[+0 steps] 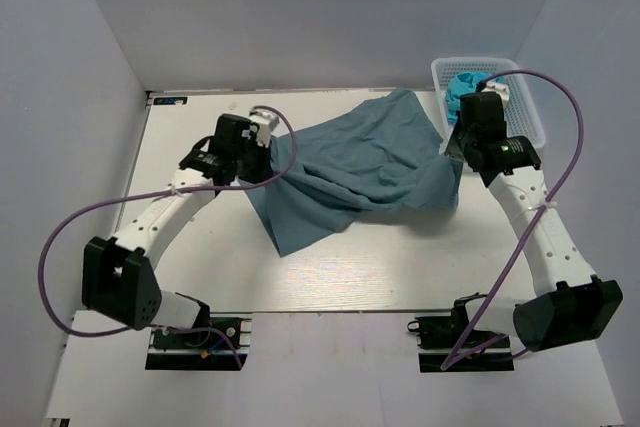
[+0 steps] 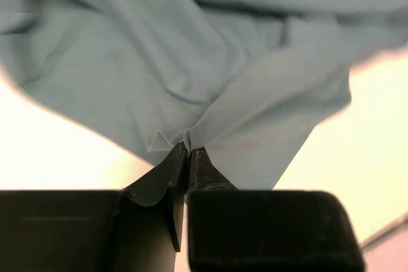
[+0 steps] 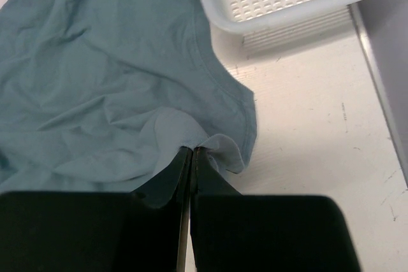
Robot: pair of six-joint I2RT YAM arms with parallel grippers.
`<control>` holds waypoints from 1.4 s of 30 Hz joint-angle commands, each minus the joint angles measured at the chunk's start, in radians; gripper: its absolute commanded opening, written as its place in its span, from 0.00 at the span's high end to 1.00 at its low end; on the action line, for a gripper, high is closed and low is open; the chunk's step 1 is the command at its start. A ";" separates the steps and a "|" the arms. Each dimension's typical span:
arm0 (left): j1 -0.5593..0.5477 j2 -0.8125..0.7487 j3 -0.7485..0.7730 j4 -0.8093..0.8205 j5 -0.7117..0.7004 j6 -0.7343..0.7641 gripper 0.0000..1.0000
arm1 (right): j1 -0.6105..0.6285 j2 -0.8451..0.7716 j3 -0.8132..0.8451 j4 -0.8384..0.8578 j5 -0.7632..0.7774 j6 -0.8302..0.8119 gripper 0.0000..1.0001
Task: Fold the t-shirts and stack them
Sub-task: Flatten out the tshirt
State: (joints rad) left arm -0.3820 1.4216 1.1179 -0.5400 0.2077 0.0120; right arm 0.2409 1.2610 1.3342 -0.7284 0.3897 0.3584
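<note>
Gripping the slate-blue t-shirt (image 1: 370,172) at opposite edges, apparently to draw it out flat before a first fold; lying rumpled across the middle of the table (image 1: 350,277), far corner close to the white basket (image 1: 530,112); pinched at its left edge by the left gripper (image 2: 189,151), jaws all but together on a small peak of cloth; nipped at a stitched edge by the right gripper (image 3: 193,150), jaws closed tight on it; reaching forward with both arms, elbows out wide, forearms angled inward, wrists high over the cloth.
</note>
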 commanded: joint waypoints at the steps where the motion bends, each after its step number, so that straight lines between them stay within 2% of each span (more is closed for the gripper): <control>1: 0.000 -0.113 0.086 -0.021 -0.252 -0.223 1.00 | -0.012 -0.052 0.072 0.076 0.111 0.020 1.00; 3: 0.009 -0.153 0.140 -0.061 -0.368 -0.283 1.00 | -0.017 -0.051 0.121 0.080 0.155 0.019 1.00; 7: 0.009 -0.220 0.341 -0.153 -0.487 -0.303 1.00 | -0.025 -0.048 0.273 0.101 0.279 -0.019 1.00; 12: 0.009 -0.317 0.495 -0.153 -0.450 -0.253 1.00 | -0.025 -0.095 0.422 0.190 0.305 -0.120 1.00; 19: 0.009 -0.464 0.677 -0.164 -0.502 -0.199 1.00 | -0.023 -0.164 0.631 0.279 0.282 -0.298 1.00; 28: 0.009 -0.587 0.986 -0.206 -0.343 -0.127 1.00 | -0.022 -0.305 0.764 0.368 0.161 -0.424 1.00; 36: 0.009 -0.599 1.076 -0.206 -0.336 -0.116 1.00 | -0.022 -0.357 0.800 0.445 0.095 -0.452 1.00; 42: 0.009 -0.541 0.970 -0.193 -0.460 -0.136 1.00 | -0.018 -0.324 0.723 0.464 0.087 -0.450 1.00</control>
State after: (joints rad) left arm -0.3759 0.8055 2.1403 -0.7357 -0.0959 -0.1291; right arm 0.2245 0.8902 2.0968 -0.3279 0.4175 -0.0536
